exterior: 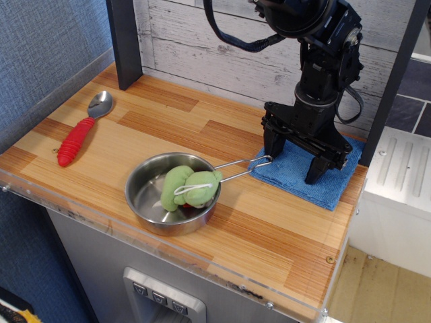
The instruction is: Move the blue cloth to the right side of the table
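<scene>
The blue cloth (311, 176) lies flat on the table (168, 128), at the far right end, just beyond the tip of the steel pan (172, 193) handle and well apart from the red-handled spoon (81, 129). Its right edge sits close to the table's right edge.

The gripper (295, 159) stands upright over the cloth, fingers spread wide, both tips resting on or just above the fabric; contact cannot be confirmed. Nothing is held between them.

Handling assessment: the cloth appears to be soft, light terry, folded in layers. It should slide easily on the smooth wood under downward pressure, but the layers could bunch or unfold. A pinch near the middle, gathering a ridge of fabric, looks the most secure hold. A green plush toy (189, 187) sits in the pan, clear of the cloth.
</scene>
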Robot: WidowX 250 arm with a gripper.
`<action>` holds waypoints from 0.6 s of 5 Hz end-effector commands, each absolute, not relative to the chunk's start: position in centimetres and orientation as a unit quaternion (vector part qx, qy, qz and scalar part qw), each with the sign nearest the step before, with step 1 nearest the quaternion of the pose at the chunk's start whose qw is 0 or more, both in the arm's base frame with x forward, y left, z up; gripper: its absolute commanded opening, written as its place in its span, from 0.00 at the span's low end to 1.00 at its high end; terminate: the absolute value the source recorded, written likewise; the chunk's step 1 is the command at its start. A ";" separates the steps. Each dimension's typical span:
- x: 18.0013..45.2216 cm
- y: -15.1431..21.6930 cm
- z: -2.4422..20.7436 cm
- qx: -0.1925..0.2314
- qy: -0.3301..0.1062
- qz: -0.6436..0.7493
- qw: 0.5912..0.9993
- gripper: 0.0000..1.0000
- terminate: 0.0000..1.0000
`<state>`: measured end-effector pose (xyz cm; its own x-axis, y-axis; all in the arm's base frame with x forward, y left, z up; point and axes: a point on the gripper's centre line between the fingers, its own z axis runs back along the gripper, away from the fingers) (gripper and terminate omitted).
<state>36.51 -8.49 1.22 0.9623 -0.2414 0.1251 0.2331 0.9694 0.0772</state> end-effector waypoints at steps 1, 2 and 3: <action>36.5 -6.3 4.3 0.038 -0.105 -0.086 0.990 1.00 0.00; 36.6 -5.9 4.6 0.038 -0.107 -0.083 0.990 1.00 0.00; 36.6 -6.0 5.4 0.035 -0.120 -0.082 0.989 1.00 0.00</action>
